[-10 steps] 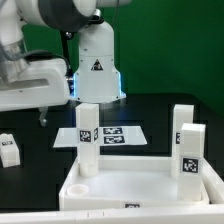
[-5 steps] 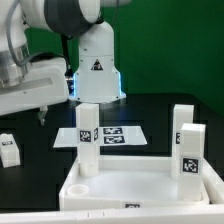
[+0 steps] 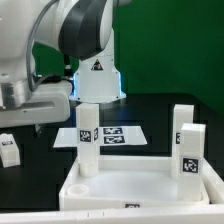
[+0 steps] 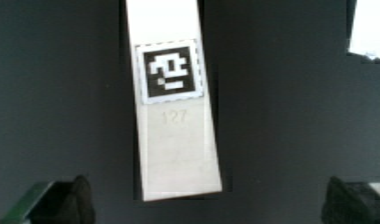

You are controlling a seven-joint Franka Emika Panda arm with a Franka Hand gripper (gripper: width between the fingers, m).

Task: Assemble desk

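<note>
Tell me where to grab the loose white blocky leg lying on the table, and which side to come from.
Grip the lying white plastic square leg across its narrow width near mid-length, coming straight down from above. It lies flat with long, straight, parallel sides, and the open gripper already hangs above one end, a finger showing on each side.

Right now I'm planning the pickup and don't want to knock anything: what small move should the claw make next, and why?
Probably ease the claw straight down over the loose leg. In the wrist view the leg lies flat on the dark table, its end between the wide-open fingers, not yet gripped.
</note>
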